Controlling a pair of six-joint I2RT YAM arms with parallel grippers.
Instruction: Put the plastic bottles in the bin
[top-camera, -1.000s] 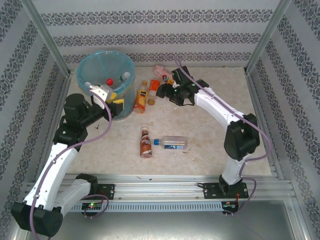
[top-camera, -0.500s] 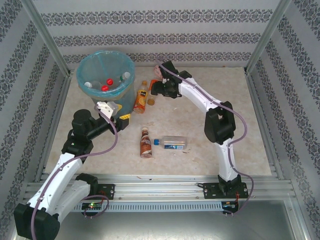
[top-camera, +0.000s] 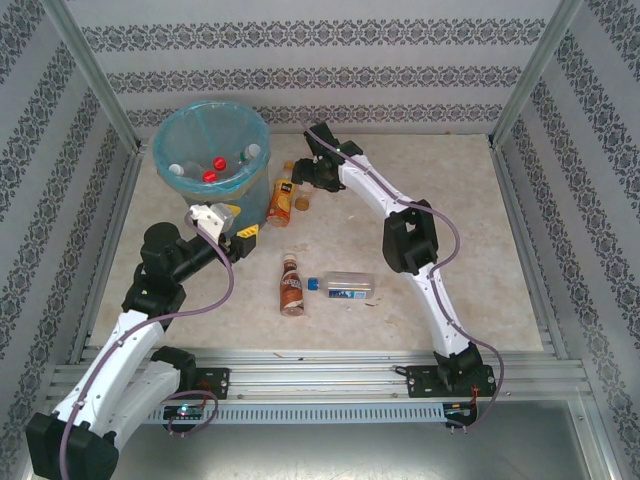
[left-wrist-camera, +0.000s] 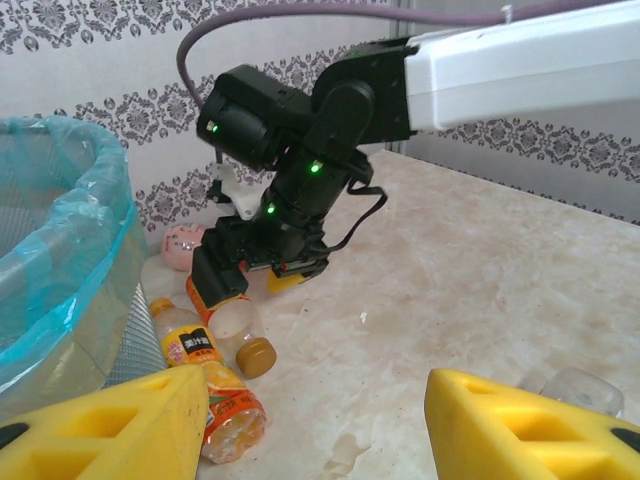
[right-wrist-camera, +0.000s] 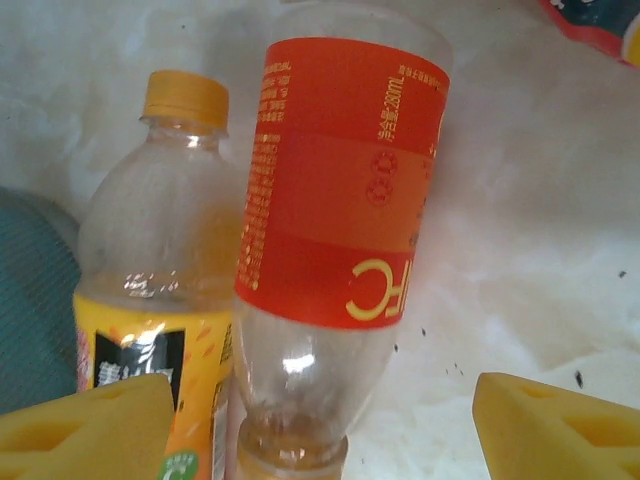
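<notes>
Two bottles lie on their sides in the middle of the surface (top-camera: 450, 250), nearer than all the others: a brown bottle (top-camera: 291, 285) and, just beside it, a clear bottle (top-camera: 342, 286) whose blue cap (top-camera: 313, 284) points at the brown one. A bit further back on the left, the left end effector (top-camera: 238, 221) hangs in front of the bin (top-camera: 160, 150). Its yellow fingers (left-wrist-camera: 110, 420) are apart and nothing is between them. Past it, a yellow juice bottle (top-camera: 281, 198) lies just beside the bin, right up against a red-label bottle (right-wrist-camera: 340, 200). The right end effector (top-camera: 303, 183) is down over the red-label bottle with its fingers (right-wrist-camera: 560, 430) apart, one on each side (they do not squeeze it, and you can see a gap on one side). A pink bottle (left-wrist-camera: 185, 245) lies behind these two, near the wall (top-camera: 320, 60). The bin stands in the far left corner with a light-blue bag (left-wrist-camera: 90, 200) in it. Some bottles (top-camera: 213, 170) with red and white caps already lie inside it.
</notes>
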